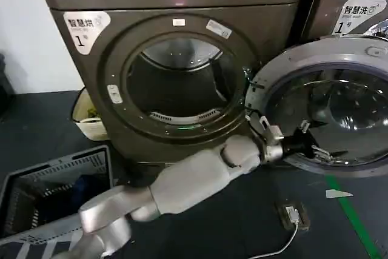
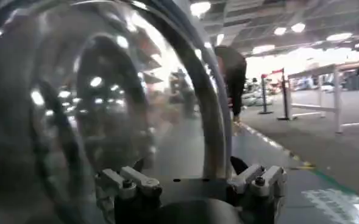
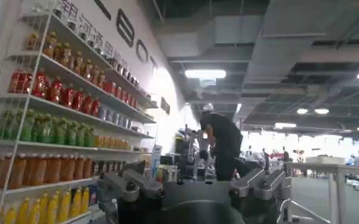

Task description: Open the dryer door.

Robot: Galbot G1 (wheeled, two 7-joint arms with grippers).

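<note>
A grey laundry basket (image 1: 57,189) sits on the dark floor at the lower left of the head view, with a cream bin (image 1: 90,118) tucked against the dryer's left side. The dryer (image 1: 176,59), bearing a "1" sticker (image 1: 85,27) on its upper left corner, stands with its round drum opening (image 1: 176,86) exposed. The left arm (image 1: 194,177) stretches across the front of the machine toward the dryer door (image 1: 327,107), which is swung wide open to the right on its hinge. The left gripper (image 1: 315,148) rests at the door's lower inner rim, its fingers spread apart against the glass, clasping nothing. A white cable (image 1: 285,238) lies on the floor below. In the right wrist view, the right gripper (image 3: 194,182) points toward shelves of bottled drinks (image 3: 51,115), fingers parted.
</note>
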